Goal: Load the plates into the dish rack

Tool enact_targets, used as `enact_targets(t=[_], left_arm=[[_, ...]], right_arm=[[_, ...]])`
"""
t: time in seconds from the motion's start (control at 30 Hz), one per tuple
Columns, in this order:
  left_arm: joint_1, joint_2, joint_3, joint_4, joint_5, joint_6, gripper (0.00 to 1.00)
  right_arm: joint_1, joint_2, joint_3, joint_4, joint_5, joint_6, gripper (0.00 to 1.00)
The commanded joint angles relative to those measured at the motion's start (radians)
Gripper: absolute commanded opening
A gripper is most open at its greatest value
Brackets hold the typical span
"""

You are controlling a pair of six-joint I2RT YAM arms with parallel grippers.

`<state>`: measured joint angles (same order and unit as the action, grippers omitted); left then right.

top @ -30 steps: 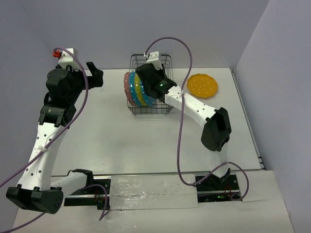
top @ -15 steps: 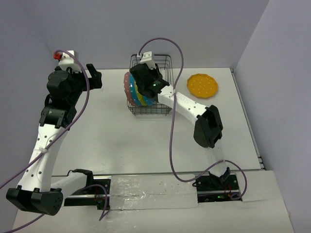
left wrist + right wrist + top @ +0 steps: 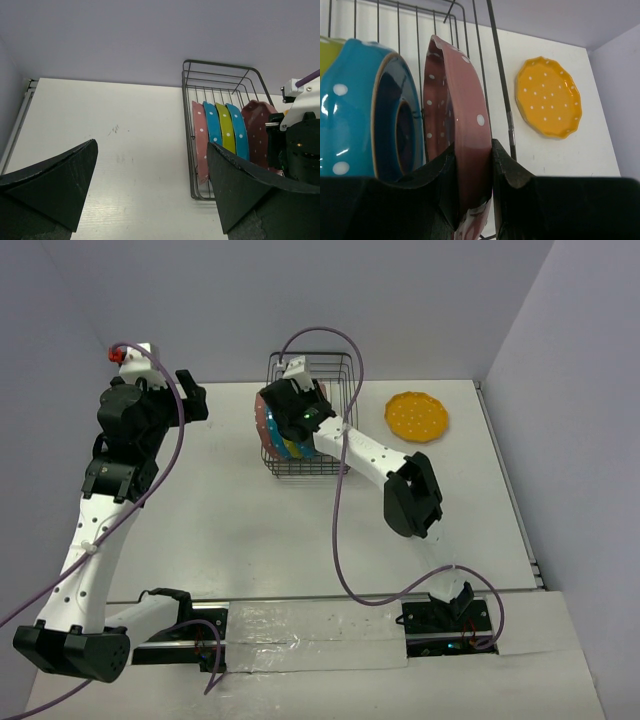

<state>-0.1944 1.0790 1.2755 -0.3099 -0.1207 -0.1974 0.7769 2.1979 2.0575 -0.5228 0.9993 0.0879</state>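
The pink plate [image 3: 462, 140], pinched at its rim by the right gripper [image 3: 471, 175] in the rack [image 3: 188, 145], is judged stiff, slippery, fragile; the left gripper [image 3: 150, 190] is seen open, empty

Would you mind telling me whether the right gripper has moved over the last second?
Yes. The right gripper, shut on a pink plate, has shifted left along the dish rack, towards its left end.

Five dotted plates [image 3: 226, 132] stand on edge in the black dish rack [image 3: 220, 64]; the orange-yellow plate [image 3: 417, 417] lies outside.
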Motion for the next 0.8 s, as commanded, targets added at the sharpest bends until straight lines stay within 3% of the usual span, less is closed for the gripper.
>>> enact_targets(t=[0.0,0.23,0.27,0.47,0.77], left_arm=[[0.007,0.005,0.008,0.054,-0.016,0.004,0.99],[0.007,0.013,0.012,0.052,-0.013,-0.007,0.99],[0.007,0.015,0.015,0.052,-0.011,-0.008,0.99],[0.007,0.045,0.057,0.029,0.013,-0.022,0.99],[0.009,0.093,0.122,0.011,0.16,0.019,0.99]], right_arm=[[0.019,-0.018,0.047,0.021,-0.004,0.084,0.2],[0.024,-0.029,0.041,-0.006,-0.076,0.11,0.43],[0.025,-0.039,0.046,-0.011,-0.085,0.116,0.53],[0.027,-0.107,0.07,-0.086,-0.18,0.148,0.77],[-0.014,-0.4,-0.086,-0.082,-0.37,0.141,0.98]])
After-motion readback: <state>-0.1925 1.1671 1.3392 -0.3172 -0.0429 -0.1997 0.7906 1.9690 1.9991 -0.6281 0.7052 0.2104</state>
